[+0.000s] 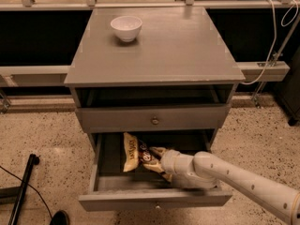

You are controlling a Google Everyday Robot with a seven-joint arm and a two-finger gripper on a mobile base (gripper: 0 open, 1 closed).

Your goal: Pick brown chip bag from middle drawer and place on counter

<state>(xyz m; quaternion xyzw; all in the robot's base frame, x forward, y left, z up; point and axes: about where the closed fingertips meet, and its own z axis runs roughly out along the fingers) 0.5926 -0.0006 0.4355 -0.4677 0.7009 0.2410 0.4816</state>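
The brown chip bag lies in the open middle drawer, its cream-yellow end toward the left and its dark brown end toward the right. My gripper reaches into the drawer from the right on a white arm and sits at the bag's dark brown end, touching or overlapping it. The bag rests on the drawer floor. The counter is the flat grey top of the cabinet above.
A white bowl stands at the counter's back left. A closed grey drawer front with a brass knob sits just above the open drawer, with an open slot over it. A black pole lies on the speckled floor at left.
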